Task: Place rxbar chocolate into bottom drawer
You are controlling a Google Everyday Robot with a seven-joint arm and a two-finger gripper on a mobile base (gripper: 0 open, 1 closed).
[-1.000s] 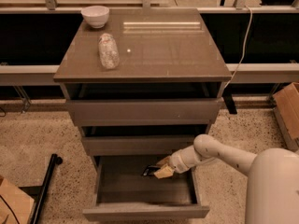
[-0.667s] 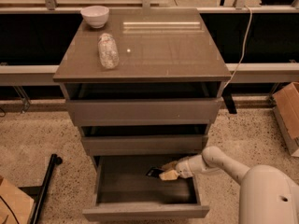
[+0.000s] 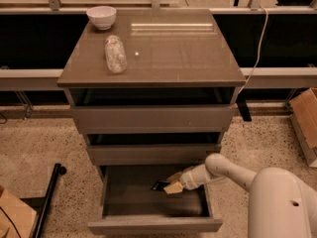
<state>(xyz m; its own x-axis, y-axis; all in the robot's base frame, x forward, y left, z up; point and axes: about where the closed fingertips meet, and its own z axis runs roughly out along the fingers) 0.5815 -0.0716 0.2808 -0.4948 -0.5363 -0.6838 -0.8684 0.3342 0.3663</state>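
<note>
The bottom drawer (image 3: 153,225) of the grey-brown cabinet is pulled out and open. My gripper (image 3: 172,187) reaches in from the right and sits low inside the drawer, right of its middle. Its tan fingers are shut on the rxbar chocolate (image 3: 160,185), a small black wrapper that sticks out to the left of the fingertips, just above the drawer floor. The white forearm (image 3: 218,167) crosses the drawer's right wall.
The two shallower drawers (image 3: 151,118) above stick out slightly. On the cabinet top lie a clear plastic bottle (image 3: 115,53) and a white bowl (image 3: 101,17). Cardboard boxes stand at the right (image 3: 304,118) and the bottom left (image 3: 12,217). A black pole (image 3: 47,202) lies on the floor at left.
The gripper with the black wrapper has sunk a little lower into the open drawer, and the forearm has dropped with it. The cabinet top is unchanged.
</note>
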